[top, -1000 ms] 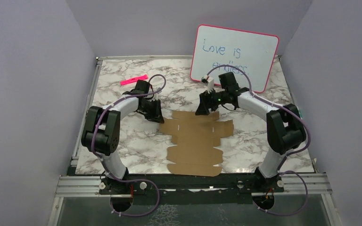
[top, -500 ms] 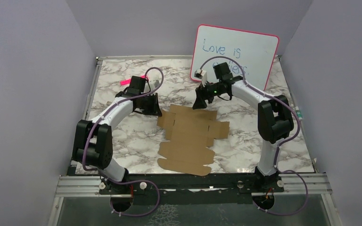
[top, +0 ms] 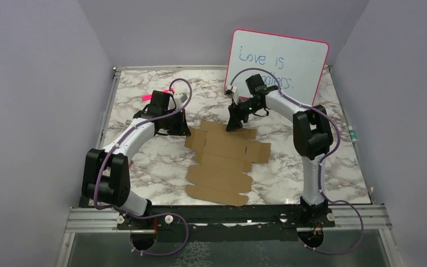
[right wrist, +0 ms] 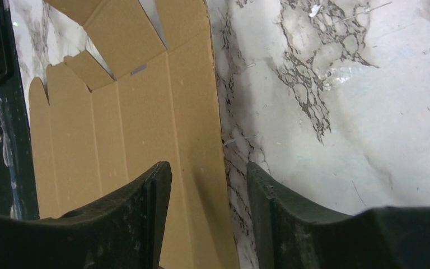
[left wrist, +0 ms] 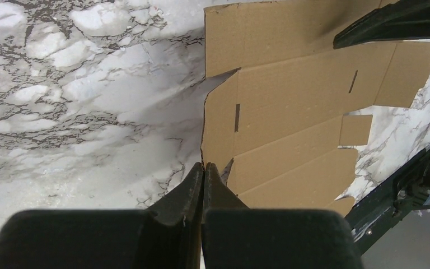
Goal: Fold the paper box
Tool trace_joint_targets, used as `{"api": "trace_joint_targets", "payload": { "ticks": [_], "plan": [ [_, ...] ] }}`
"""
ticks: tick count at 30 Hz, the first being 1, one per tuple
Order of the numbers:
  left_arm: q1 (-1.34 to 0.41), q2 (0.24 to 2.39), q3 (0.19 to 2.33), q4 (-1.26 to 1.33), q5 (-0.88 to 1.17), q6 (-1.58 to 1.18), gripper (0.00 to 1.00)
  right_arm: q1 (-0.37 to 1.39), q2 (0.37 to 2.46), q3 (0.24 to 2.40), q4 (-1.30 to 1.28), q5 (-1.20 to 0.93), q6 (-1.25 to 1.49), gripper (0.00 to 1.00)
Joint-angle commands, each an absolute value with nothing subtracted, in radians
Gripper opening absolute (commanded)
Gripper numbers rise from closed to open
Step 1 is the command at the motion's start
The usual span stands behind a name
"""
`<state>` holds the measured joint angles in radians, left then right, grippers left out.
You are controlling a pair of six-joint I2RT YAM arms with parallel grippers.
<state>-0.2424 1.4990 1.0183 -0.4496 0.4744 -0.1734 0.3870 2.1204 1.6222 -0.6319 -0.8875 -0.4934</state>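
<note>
On the marble table (top: 144, 161), the paper box (top: 225, 161) is laid flat, not yet folded. Its far edge is best pinched softly and lifted slowly, so the sheet is not dragged. That edge is seen between the spread jaws of the right gripper (right wrist: 207, 174). The left gripper (left wrist: 204, 168) is closed tight at the sheet's left edge; whether card is pinched cannot be told.

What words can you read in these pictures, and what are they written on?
"Love is": handwritten in blue on the whiteboard.
Second line on the whiteboard: partly hidden behind the right arm, but it reads "endless".
Paper box: plain brown, no writing on it.
</note>
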Motion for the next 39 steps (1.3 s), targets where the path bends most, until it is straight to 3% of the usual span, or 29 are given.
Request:
{"api": "trace_joint_targets", "payload": {
  "ticks": [1,4,9,14,16,18,27,39],
  "plan": [
    [-0.246,1.454,1.003,-0.408,0.472,-0.158,0.0,0.393,2.179,1.679,-0.741,-0.976,-0.574,0.52],
    [-0.245,1.451,1.002,-0.408,0.462,-0.157,0.0,0.393,2.192,1.689,-0.764,-0.998,-0.597,0.44],
    [-0.244,1.458,1.0,-0.41,0.446,-0.166,0.0,0.393,2.18,1.695,-0.78,-0.982,-0.621,0.18],
    [-0.241,1.464,1.0,-0.415,0.402,-0.205,0.0,0.395,2.111,1.672,-0.771,-0.926,-0.633,0.08],
    [-0.238,1.462,0.999,-0.418,0.39,-0.222,0.06,0.406,2.066,1.649,-0.753,-0.88,-0.637,0.04],
    [-0.236,1.458,0.994,-0.419,0.385,-0.245,0.15,0.418,2.02,1.624,-0.735,-0.846,-0.638,0.01],
    [-0.232,1.435,0.97,-0.418,0.357,-0.317,0.38,0.486,1.849,1.54,-0.698,-0.666,-0.636,0.01],
    [-0.22,1.413,1.008,-0.408,0.316,-0.341,0.58,0.616,1.678,1.456,-0.588,-0.392,-0.689,0.01]
  ]
}}
